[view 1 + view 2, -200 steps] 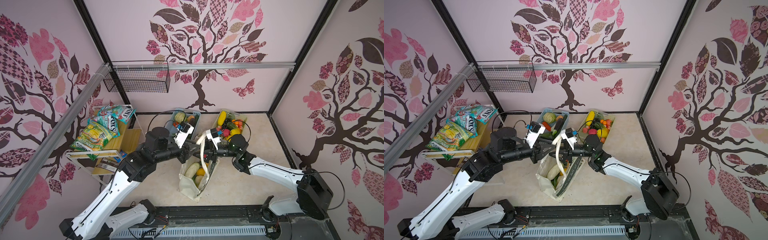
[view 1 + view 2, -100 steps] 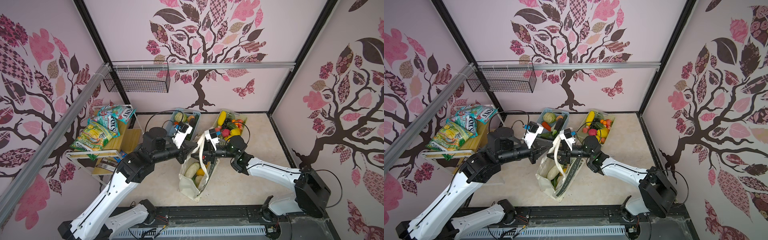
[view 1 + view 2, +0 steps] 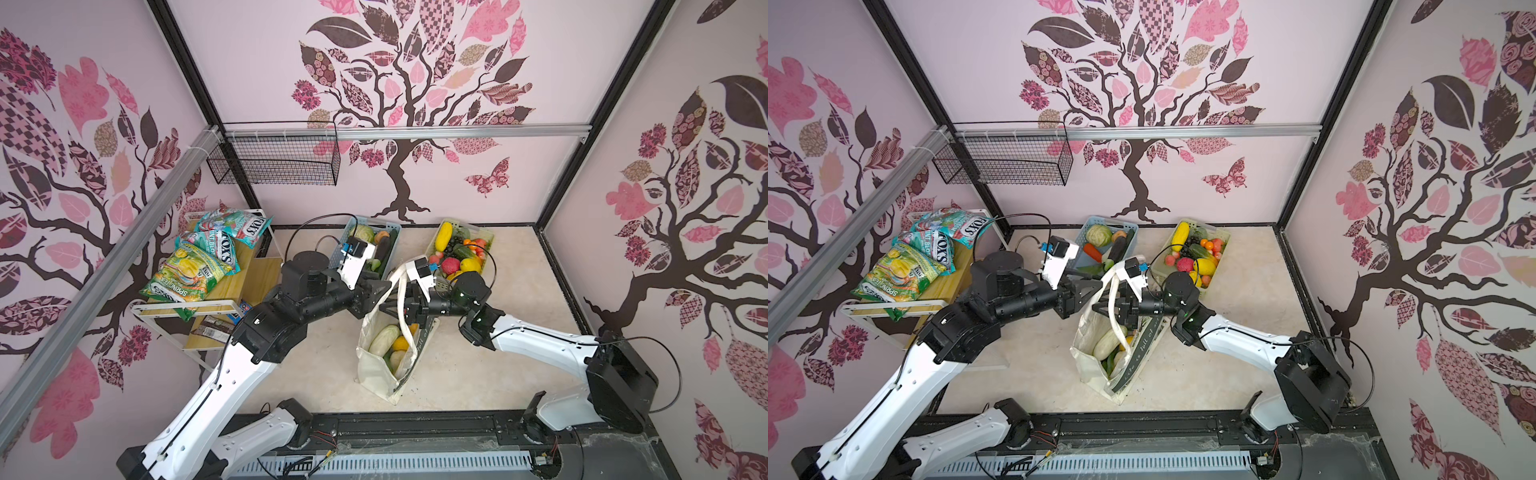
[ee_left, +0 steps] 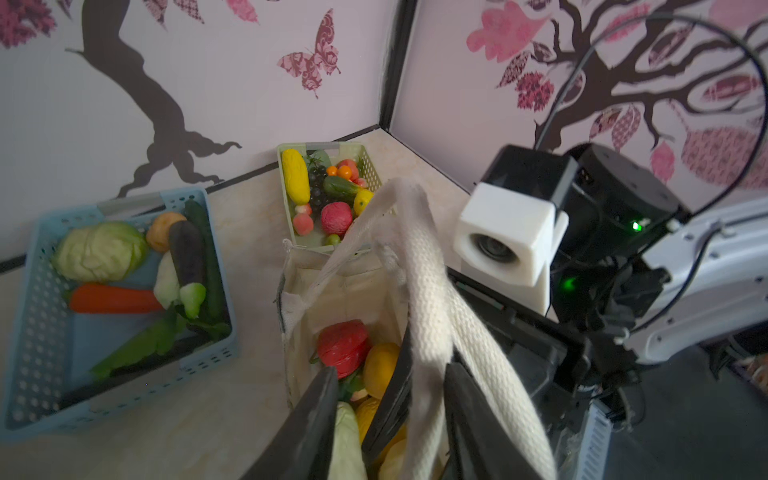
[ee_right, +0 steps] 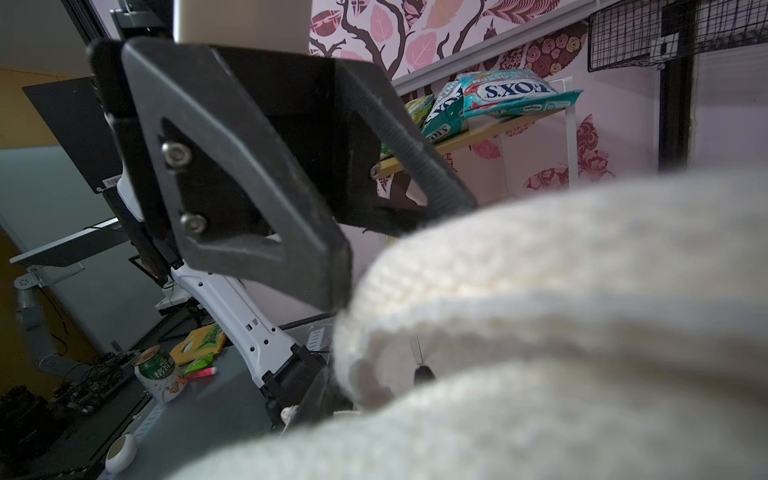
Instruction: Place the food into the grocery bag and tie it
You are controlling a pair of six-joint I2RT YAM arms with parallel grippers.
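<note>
The grocery bag [image 3: 374,365] is soft cream canvas with a dark lettered band. It looks loaded and likely to sag, so take it by the woven straps [image 4: 419,266], not the cloth. It stands mid-worktop [image 3: 478,374], gaping over a pale gourd [image 3: 384,340]. Your left claw [image 3: 376,293] is spread, with a strap between its fingers [image 4: 311,415]. I cannot tell whether your right claw [image 3: 395,307] pinches.

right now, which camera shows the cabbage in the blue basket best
The left wrist view: the cabbage lies whole, near and unblocked in the light blue basket. Both top views show it small and far. The right wrist view does not show it at all.
</note>
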